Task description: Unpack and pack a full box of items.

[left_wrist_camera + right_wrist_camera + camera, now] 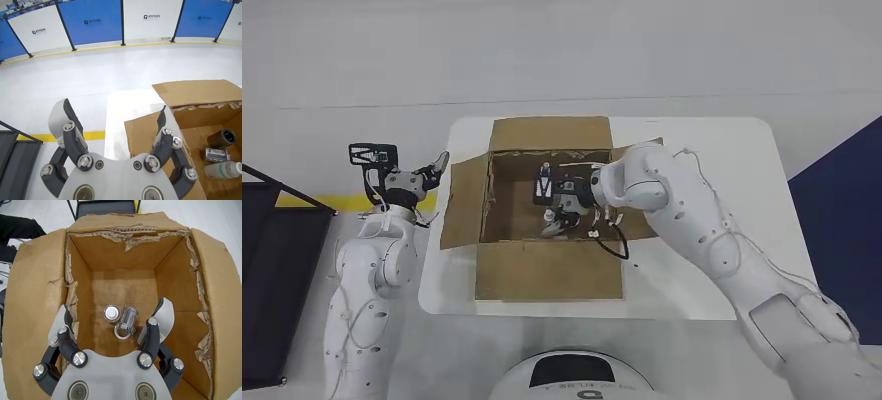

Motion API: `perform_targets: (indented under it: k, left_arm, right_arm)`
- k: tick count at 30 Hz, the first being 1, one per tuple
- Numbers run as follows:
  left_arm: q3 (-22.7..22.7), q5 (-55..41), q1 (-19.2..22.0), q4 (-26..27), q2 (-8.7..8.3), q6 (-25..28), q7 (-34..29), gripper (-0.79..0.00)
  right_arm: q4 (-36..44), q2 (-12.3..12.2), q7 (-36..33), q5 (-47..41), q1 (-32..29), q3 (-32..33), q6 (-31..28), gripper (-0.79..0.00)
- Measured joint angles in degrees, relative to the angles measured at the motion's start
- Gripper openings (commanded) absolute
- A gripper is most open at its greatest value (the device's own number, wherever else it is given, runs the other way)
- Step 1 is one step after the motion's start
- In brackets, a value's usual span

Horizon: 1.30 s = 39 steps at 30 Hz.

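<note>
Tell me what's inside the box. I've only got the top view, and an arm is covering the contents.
Observer: The right wrist view shows a white-capped clear bottle and a grey ribbed cylinder side by side on the floor of the box.
Operator: Is that arm's gripper holding either one?
Observer: No. The right gripper is open and empty, above both items.
</note>
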State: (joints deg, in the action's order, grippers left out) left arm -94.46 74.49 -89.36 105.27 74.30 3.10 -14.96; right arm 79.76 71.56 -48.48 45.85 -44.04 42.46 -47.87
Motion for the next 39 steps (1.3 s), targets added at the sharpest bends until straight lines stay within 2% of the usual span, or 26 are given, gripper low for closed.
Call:
perform_targets:
  k: [2, 5, 7, 15, 18, 19, 20, 24, 30, 39]
  left_arm:
    - [0.0, 0.0, 0.0, 0.0, 0.0, 0.0, 0.0, 0.0]
    - [0.0, 0.0, 0.0, 0.0, 0.0, 0.0, 0.0, 0.0]
    - [0.0, 0.0, 0.0, 0.0, 0.0, 0.0, 0.0, 0.0]
    - [0.0, 0.0, 0.0, 0.0, 0.0, 0.0, 0.0, 0.0]
    - [0.0, 0.0, 0.0, 0.0, 0.0, 0.0, 0.0, 0.0]
    - [0.0, 0.0, 0.0, 0.0, 0.0, 0.0, 0.0, 0.0]
    - [0.0, 0.0, 0.0, 0.0, 0.0, 0.0, 0.0, 0.0]
    - [0.0, 0.0, 0.0, 0.0, 0.0, 0.0, 0.0, 0.0]
    - [0.0, 0.0, 0.0, 0.0, 0.0, 0.0, 0.0, 0.0]
    - [0.0, 0.0, 0.0, 0.0, 0.0, 0.0, 0.0, 0.0]
  right_arm:
    - [-1.1, 0.25, -0.19, 0.18, 0.4, -0.94, 0.55, 0.0]
    - [-2.47, 0.69, -0.4, 0.39, 1.03, -2.28, 1.64, -0.031]
    - [-3.47, 1.02, -0.16, 0.34, 1.58, -3.09, 2.1, -0.083]
    - [-6.9, 2.49, -1.88, -0.01, 3.88, -6.66, 3.83, -0.145]
    - [-8.19, 3.16, -2.98, -0.6, 4.78, -8.07, 4.69, -0.311]
    - [-8.49, 3.33, -3.12, -0.79, 5.03, -8.38, 4.8, -0.416]
    - [-8.83, 3.53, -3.18, -1.0, 5.3, -8.73, 4.85, -0.449]
    - [-9.73, 3.88, -3.14, -1.43, 5.83, -9.24, 5.04, -0.785]
    - [-8.27, 3.4, -3.23, -0.43, 5.56, -8.16, 6.49, -0.785]
    - [2.72, -0.56, -3.14, 4.2, -0.22, 0.1, 9.21, -0.785]
